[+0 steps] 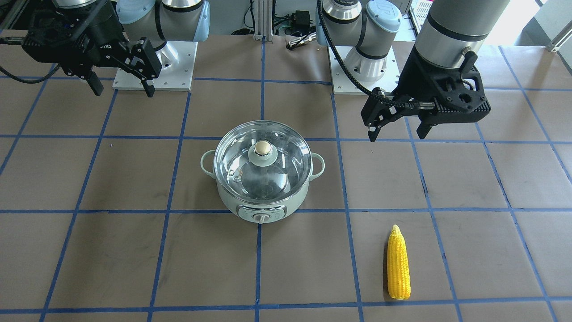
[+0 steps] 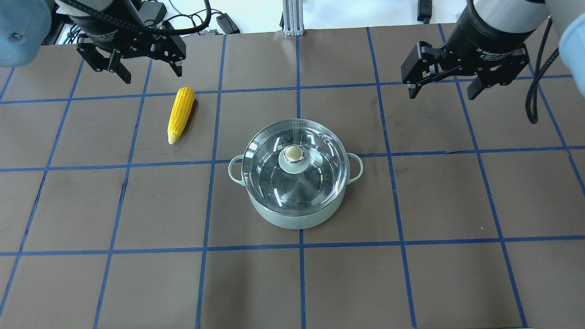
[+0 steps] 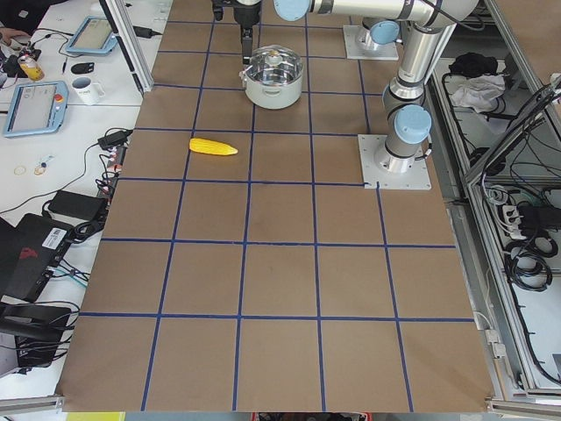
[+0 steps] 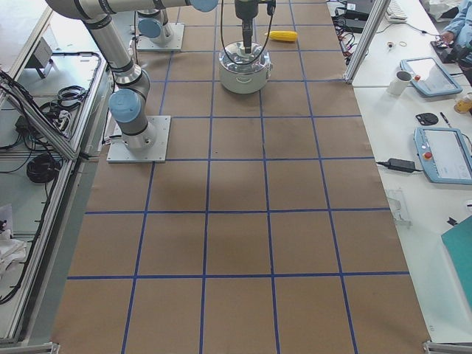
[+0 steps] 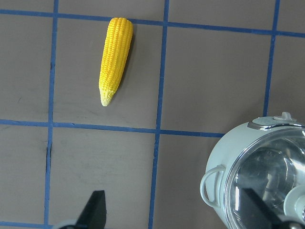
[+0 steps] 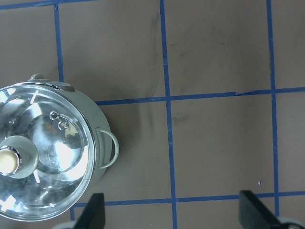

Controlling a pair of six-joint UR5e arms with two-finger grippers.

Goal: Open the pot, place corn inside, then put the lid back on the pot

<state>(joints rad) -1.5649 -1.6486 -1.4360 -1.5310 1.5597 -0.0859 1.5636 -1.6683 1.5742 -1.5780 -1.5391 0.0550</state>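
The mint-green pot (image 1: 261, 199) stands mid-table with the glass lid (image 1: 237, 161) seated on it, beige knob (image 1: 262, 147) on top. It also shows in the overhead view (image 2: 297, 219). The yellow corn (image 1: 398, 264) lies flat on the table, apart from the pot, on my left side (image 2: 180, 113). My left gripper (image 1: 397, 135) hangs open and empty above the table; in its wrist view the corn (image 5: 116, 57) is ahead and the pot (image 5: 221, 157) at the lower right. My right gripper (image 1: 124, 91) is open and empty, off to the pot's other side.
The brown table is marked with a blue tape grid. Both arms' base plates (image 1: 174, 67) (image 1: 362, 74) sit at the robot's edge. Cables and an aluminium post (image 2: 290, 18) lie along one edge. A bench with tablets (image 3: 35, 105) stands along the table's side opposite the robot.
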